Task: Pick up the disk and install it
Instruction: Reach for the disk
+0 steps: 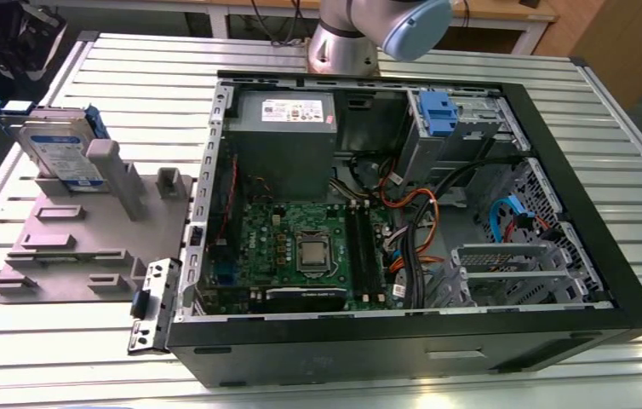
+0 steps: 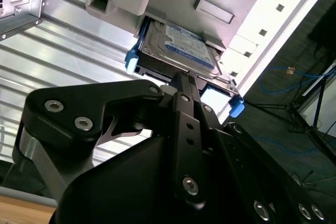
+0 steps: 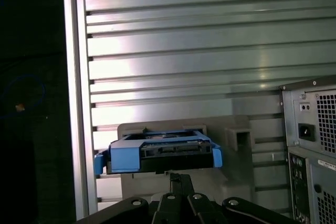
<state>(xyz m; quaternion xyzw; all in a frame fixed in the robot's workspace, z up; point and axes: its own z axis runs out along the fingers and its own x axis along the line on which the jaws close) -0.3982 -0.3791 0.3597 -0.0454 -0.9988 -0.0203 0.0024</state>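
Note:
The disk (image 1: 62, 146), a silver drive with a white-and-blue label in blue side rails, stands on edge in the grey holder (image 1: 83, 247) at the exterior view's left, outside the computer case (image 1: 412, 332). In both wrist views my black gripper (image 2: 181, 77) (image 3: 177, 178) points at the disk (image 2: 184, 51) (image 3: 157, 153). Its fingers are shut together with nothing between them. The tips sit close to the disk's blue-railed end; I cannot tell whether they touch it.
The open computer case holds a grey power-supply box (image 1: 281, 136), a green mainboard (image 1: 298, 247), cables and a blue bracket (image 1: 438, 115) in the drive cage. The arm's base (image 1: 344, 43) stands behind the case. A loose metal bracket (image 1: 151, 307) lies beside the case on the slatted table (image 1: 71, 358).

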